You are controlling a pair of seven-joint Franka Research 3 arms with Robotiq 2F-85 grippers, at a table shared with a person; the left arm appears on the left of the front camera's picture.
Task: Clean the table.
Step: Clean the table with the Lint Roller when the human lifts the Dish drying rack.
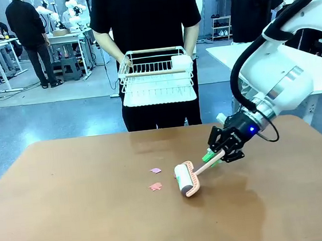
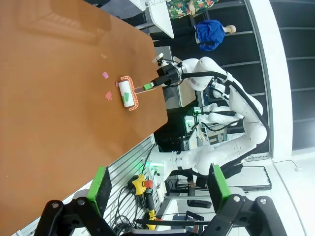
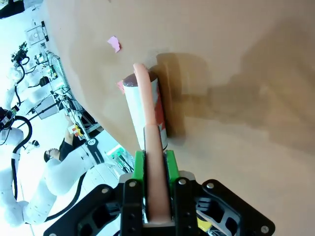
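The table (image 1: 72,210) spreads its reddish-brown top under and all around the right gripper (image 1: 216,156), and reaches far ahead of the left gripper (image 2: 158,189) as well. Past the table's far edge, well beyond the right gripper, a person (image 1: 144,18) stands holding a white wire rack (image 1: 156,78) in front of the body. The right gripper hangs low over the table, its green pads clamped on the pale pink handle (image 3: 153,162) of a lint roller (image 1: 185,179). The roller's white drum lies on the tabletop just ahead of the fingertips. Two pink scraps (image 1: 155,170) lie on the table beyond the drum, on the side away from that gripper. The left gripper's fingers stand wide apart with nothing between them, and the roller is far ahead of it.
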